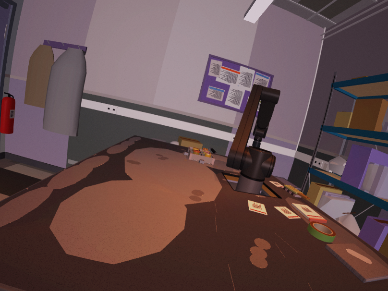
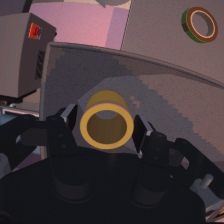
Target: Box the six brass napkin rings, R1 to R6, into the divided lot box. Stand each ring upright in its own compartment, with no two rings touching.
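Observation:
The gripper is hidden behind the arm's base (image 1: 254, 163) in the side camera, and only the wrist camera shows it. A brass napkin ring (image 2: 106, 121) stands on the table between the fingers, its open end facing the camera. The divided lot box (image 1: 201, 155) sits at the far end of the table beyond the arm, with a few rings showing in its compartments, too small to tell how they stand. My gripper (image 2: 104, 125) is open around the ring and holds nothing.
A cardboard box (image 1: 190, 142) sits behind the lot box. A green tape roll (image 1: 321, 231), printed cards (image 1: 257, 207) and a flat board (image 1: 357, 259) lie along the table's right edge. A grey machine with a red button (image 2: 19, 52) stands off the table's end. Shelves stand to the right.

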